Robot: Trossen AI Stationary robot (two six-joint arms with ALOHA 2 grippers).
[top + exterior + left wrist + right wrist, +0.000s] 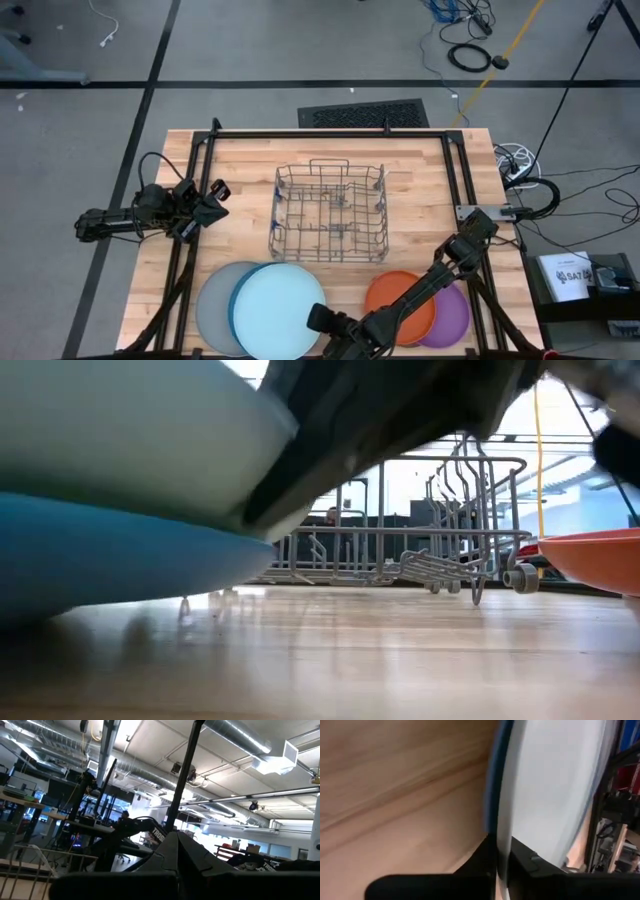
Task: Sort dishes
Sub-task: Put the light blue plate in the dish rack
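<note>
The pale blue plate (278, 310) lies on top of the blue plate (100, 560), which overlaps the grey plate (210, 305) at the table's near left. My right gripper (318, 318) is shut on the pale blue plate's right edge. The orange plate (398, 303) rests partly over the purple plate (456, 316) at the near right. My left gripper (207, 198) is shut and empty, held above the table left of the wire rack (330, 212). My right gripper pinches the pale blue plate's rim (502, 832) on the side toward the table's right, one finger on top and one under it. The fingers come down at a slant from the right. The held edge (262, 435) is raised off the blue plate; the plate tilts.
The wire dish rack stands in the table's middle, and it also shows in the low view (440, 540). A black frame (330, 133) runs round the table. Bare wood lies between the two plate groups and in front of the rack.
</note>
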